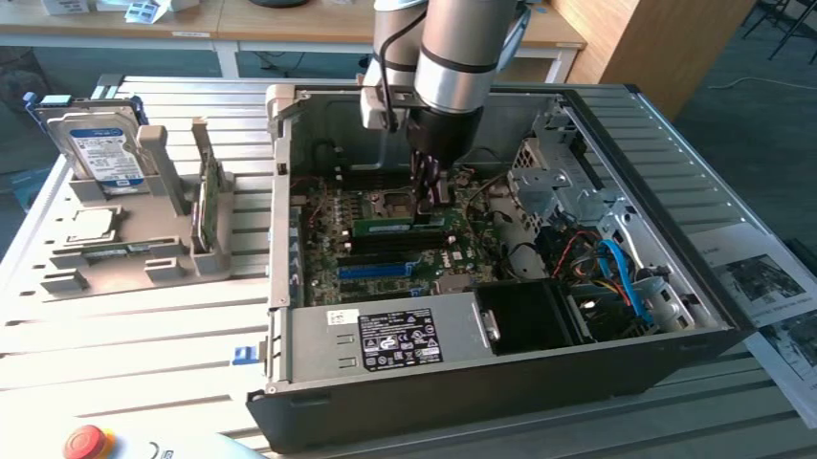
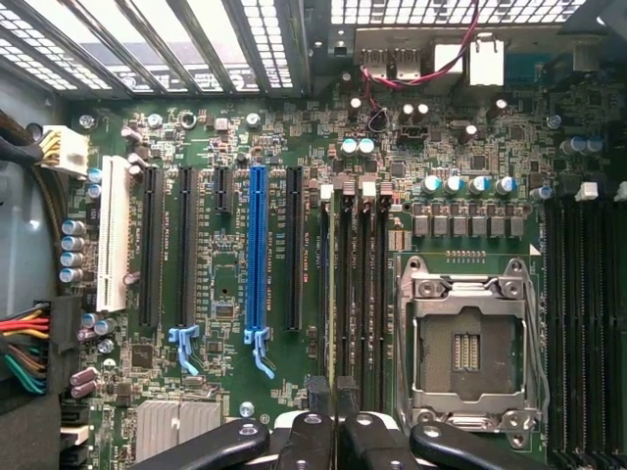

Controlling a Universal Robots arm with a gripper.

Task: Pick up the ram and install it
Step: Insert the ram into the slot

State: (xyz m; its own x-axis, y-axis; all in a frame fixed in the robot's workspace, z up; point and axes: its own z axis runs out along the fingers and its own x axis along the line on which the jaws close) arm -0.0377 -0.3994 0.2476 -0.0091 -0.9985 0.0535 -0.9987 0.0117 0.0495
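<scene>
Pinches the ram [image 2: 332, 294] edge-on between narrowed gripper [image 2: 333, 397] fingers, over memory slots [image 2: 364, 294] beside the motherboard's [image 2: 118, 343] processor socket [image 2: 465, 348].

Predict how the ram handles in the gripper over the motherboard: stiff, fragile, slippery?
Probably stiff: the ram looks like a straight, flat green board. Likely light for its length, being so thin edge-on. The gripper pinches it across its flat faces, so it may slip or tilt if pushed off-axis.
</scene>
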